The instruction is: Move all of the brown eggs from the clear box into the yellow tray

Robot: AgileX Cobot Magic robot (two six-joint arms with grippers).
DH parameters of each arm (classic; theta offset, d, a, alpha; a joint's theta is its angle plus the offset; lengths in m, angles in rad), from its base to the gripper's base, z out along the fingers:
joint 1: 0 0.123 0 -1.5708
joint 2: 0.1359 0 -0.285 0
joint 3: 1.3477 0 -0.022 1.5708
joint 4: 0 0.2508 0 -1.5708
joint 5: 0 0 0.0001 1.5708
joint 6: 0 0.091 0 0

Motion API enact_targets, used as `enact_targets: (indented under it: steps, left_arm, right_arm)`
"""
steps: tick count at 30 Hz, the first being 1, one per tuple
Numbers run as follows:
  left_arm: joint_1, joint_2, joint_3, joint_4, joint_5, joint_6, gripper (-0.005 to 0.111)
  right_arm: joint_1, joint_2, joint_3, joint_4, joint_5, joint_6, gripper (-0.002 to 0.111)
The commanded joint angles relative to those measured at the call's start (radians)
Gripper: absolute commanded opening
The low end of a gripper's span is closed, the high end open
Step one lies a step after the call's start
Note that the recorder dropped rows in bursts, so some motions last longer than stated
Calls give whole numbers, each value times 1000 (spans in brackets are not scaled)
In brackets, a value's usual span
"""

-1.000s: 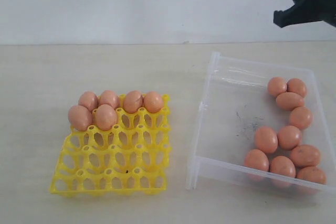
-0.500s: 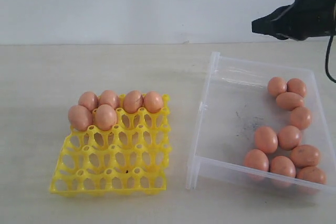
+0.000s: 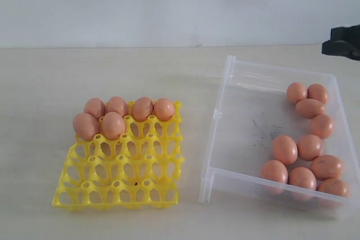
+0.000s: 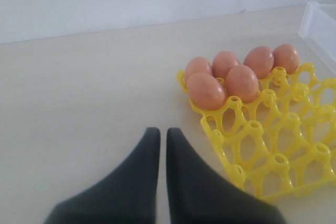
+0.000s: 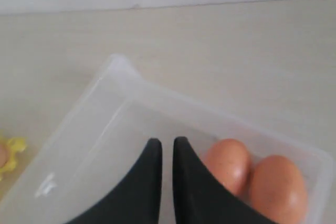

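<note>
Counter [image 3: 84, 71]: pale, plain surface; carries the tray on the left of the exterior view and the box on the right, the two just beside each other, not touching
Yellow tray [image 3: 121, 186]: square lattice, flat on the counter; most cups unfilled
Brown eggs [image 3: 142, 108] in tray: six seated; four fill the far row, two sit in the next row at its left end
Clear box [image 3: 211, 133]: lies flat on the counter, with faint dark scuffs on its floor
Brown eggs in box [image 3: 284, 149]: ten, loose on the floor, bunched along the right side from the far corner to the near wall, several touching
Left fingers [image 4: 147, 156]: pressed together with only a thin slit between, nothing pinched; they hang over bare counter near the tray's egg-filled corner
Right fingers [image 5: 147, 174]: pressed together, nothing pinched; above the clear box, with two eggs [image 5: 227, 163] close beside their tips
Right arm [image 3: 343, 42]: a dark part shows at the right edge of the exterior view, beyond the box's far corner
</note>
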Motion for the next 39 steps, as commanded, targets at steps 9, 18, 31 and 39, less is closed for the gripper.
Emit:
enact_targets:
  steps: [9,18,31,39]
  left_arm:
    - [-5,-3,3,2,-3,-8,4]
    - [-5,-3,3,2,-3,-8,4]
    - [-5,-3,3,2,-3,-8,4]
    - [-5,-3,3,2,-3,-8,4]
  right_arm:
    - [41,-78,88,-8,179,-414,0]
    - [70,-90,141,283,22,-429,0]
    - [156,-86,397,955,-84,-1344,0]
    - [451,-131,262,1964,789,-2597,0]
